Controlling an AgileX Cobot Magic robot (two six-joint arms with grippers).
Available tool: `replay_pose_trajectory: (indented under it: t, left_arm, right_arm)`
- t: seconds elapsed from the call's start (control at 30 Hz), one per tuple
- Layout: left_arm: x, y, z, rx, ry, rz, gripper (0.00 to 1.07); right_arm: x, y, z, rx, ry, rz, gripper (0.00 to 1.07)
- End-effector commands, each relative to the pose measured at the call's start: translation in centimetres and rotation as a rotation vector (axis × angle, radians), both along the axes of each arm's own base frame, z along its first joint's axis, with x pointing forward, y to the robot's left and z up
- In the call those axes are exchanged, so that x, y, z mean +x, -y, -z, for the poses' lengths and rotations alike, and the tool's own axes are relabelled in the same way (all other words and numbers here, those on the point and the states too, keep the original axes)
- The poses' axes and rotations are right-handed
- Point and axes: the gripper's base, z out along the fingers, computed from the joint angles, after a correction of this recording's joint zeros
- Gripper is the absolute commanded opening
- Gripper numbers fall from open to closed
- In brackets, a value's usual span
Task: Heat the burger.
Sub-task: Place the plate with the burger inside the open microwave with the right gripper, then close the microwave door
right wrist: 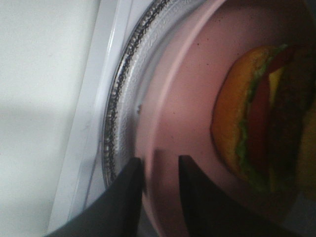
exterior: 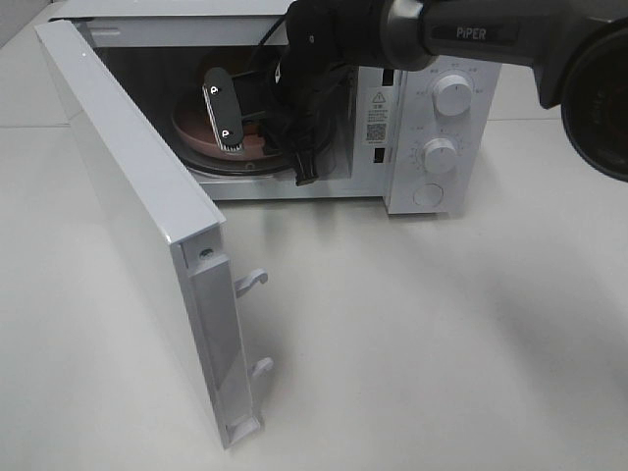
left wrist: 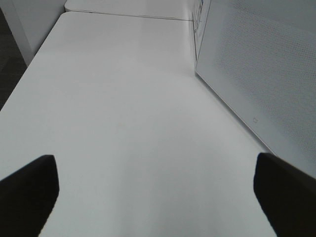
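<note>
Two arms on this rig, one of them busy. From the high camera, the right arm [exterior: 461,34] reaches in from the right and into the microwave [exterior: 432,59], which stands on the desk [exterior: 442,343]. Its door [exterior: 128,196] is swung wide open toward the left. Two dials [exterior: 453,95] sit on the front panel, one above the other.

Inside the cavity: glass turntable [right wrist: 116,98], pink plate [right wrist: 187,98] on it, burger [right wrist: 256,113] on the plate, set in from the rim. The burger shows a golden-brown bun, green and red layers, a yellow slice and a dark patty. From the high camera the arm hides the burger, and only slivers of the plate show.

State of the right tool [right wrist: 160,163]: fingers [right wrist: 131,197] parted narrowly, one on each side of the plate's rim. The gap looks a little wider than the rim. No squeeze on the plate visible. The tool is apart from the burger, not touching it.

State of the left tool [left wrist: 155,197]: fingers spread as wide as they go, over bare desk, holding nothing. The door's outer face stands just beside it.
</note>
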Motion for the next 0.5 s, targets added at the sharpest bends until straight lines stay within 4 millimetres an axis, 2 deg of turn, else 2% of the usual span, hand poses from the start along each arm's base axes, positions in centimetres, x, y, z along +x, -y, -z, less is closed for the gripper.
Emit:
replay_pose_trajectory:
  t: [0.03,0.4,0.5]
  left_arm:
    - [-0.09,0.02,-0.04,-0.001,0.022,-0.002,1.00]
    - [-0.09,0.02,-0.04,-0.001,0.022,-0.002,1.00]
    - [-0.09,0.02,-0.04,-0.001,0.022,-0.002,1.00]
  right_arm:
    - [0.21,0.20,-1.04,0.025,0.020,0.021,0.39]
    - [-0.05,0.17,-0.41,0.047,-0.004,0.061,0.41]
    - [-0.39,0.19,-0.81,0.060,0.003,0.063,0.41]
